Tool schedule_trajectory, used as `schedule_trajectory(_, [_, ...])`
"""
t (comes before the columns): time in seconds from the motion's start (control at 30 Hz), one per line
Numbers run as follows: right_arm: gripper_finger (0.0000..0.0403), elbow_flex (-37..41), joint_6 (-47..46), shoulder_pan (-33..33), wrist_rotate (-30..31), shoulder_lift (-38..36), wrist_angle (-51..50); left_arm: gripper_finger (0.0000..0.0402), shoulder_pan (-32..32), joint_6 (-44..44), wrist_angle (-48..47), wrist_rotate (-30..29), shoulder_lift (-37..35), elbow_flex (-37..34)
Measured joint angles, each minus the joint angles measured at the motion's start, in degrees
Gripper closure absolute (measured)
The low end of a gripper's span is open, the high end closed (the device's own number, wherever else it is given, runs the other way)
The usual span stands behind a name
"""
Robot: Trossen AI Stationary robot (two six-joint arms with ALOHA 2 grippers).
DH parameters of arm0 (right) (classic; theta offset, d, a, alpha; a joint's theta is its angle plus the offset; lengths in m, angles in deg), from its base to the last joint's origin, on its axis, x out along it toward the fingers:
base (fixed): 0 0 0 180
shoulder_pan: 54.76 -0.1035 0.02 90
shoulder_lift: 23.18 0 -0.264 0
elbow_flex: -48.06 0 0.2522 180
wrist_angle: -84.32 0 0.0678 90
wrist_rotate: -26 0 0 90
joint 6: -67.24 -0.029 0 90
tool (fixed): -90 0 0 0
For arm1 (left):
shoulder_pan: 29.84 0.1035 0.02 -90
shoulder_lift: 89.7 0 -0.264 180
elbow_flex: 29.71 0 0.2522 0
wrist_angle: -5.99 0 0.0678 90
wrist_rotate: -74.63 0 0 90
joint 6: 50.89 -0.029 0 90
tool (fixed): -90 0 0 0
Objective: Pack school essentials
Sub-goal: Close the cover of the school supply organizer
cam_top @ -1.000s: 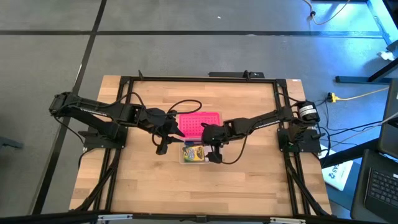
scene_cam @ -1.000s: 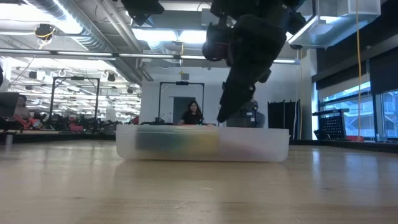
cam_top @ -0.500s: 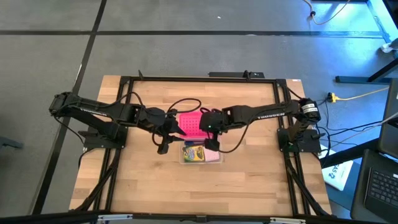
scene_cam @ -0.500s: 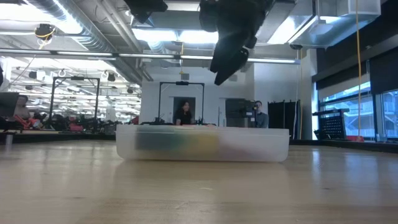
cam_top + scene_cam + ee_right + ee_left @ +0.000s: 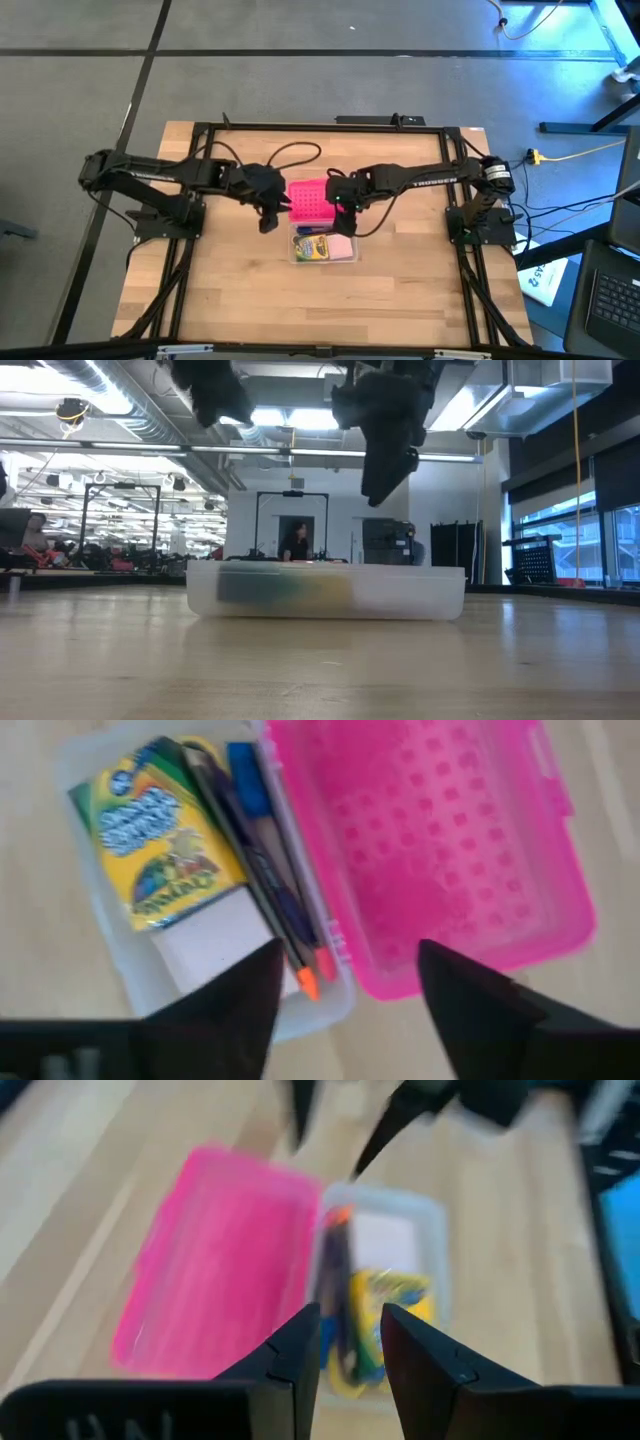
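Note:
A clear plastic box (image 5: 323, 247) stands on the wooden table. In it lie a yellow-green crayon box (image 5: 165, 830), a pale pad (image 5: 215, 945) and several pens (image 5: 265, 890). A bright pink dotted lid (image 5: 310, 200) lies flat on the table against the box's far side. My right gripper (image 5: 340, 207) hangs open above the lid's right part, pointing down, with nothing between its fingers (image 5: 470, 1010). My left gripper (image 5: 268, 218) hovers by the lid's left end, its fingers (image 5: 300, 1345) a narrow gap apart and holding nothing.
Black frame rails (image 5: 320, 127) run around the table. A black cable (image 5: 290, 160) loops over the far part of the table behind the lid. Bare wood lies toward the near edge (image 5: 320, 310). In the low view the box (image 5: 325, 592) stands alone on the table.
My right gripper has risen from the clear box's right end and gone toward the far edge, and now hangs over the pink lid. My left gripper has shifted a little toward the far edge and the lid, rolling as it went. Box and lid have stayed put.

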Motion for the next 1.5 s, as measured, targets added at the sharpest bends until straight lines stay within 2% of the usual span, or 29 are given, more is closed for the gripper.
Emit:
schedule_trajectory(0.17, [0.0270, 0.0, 1.3, 2.7, -0.1, -1.2, -0.9, 0.0302, 4.4, 2.7, -6.0, -0.2, 0.1, 0.0])
schedule_trajectory(0.33, [0.0378, 0.6, 8.9, 7.1, -0.3, -2.3, -0.9, 0.0302, 6.9, 4.2, -6.6, -3.2, 0.5, 0.0])
schedule_trajectory(0.37, [0.0390, 1.1, 10.8, 8.3, -0.4, -2.5, -0.7, 0.0302, 7.4, 4.3, -7.1, -3.3, 0.7, 0.0])
schedule_trajectory(0.5, [0.0387, 3.2, 14.4, 13.5, -5.0, -2.5, -0.6, 0.0302, 10.4, 10.2, -7.9, -2.6, 3.1, 0.0])
schedule_trajectory(0.6, [0.0393, 5.5, 15.6, 17.3, -8.4, -2.5, -0.1, 0.0303, 12.4, 11.0, -8.3, -2.7, 6.2, 0.0])
schedule_trajectory(0.77, [0.0394, 9.2, 15.6, 22.6, -8.9, -2.5, -0.5, 0.0322, 15.3, 12.2, -9.4, -2.6, 12.7, 0.0])
schedule_trajectory(0.93, [0.0399, 13.5, 15.8, 24.8, -9.2, -2.2, 3.5, 0.0383, 18.2, 13.2, -9.9, -2.4, 17.7, 0.0])
schedule_trajectory(1.0, [0.0399, 15.6, 16.8, 25.6, -10.0, -2.1, 4.8, 0.0396, 19.7, 12.9, -9.7, -1.0, 19.0, 0.0])
schedule_trajectory(1.3, [0.0400, 22.1, 17.2, 27.9, -12.5, -2.1, 16.9, 0.0400, 23.3, 9.4, -8.1, 5.3, 26.2, 0.0])
schedule_trajectory(1.5, [0.0401, 23.8, 17.2, 28.9, -14.2, -2.1, 21.0, 0.0401, 23.5, 7.3, -7.6, 5.6, 28.3, 0.0])
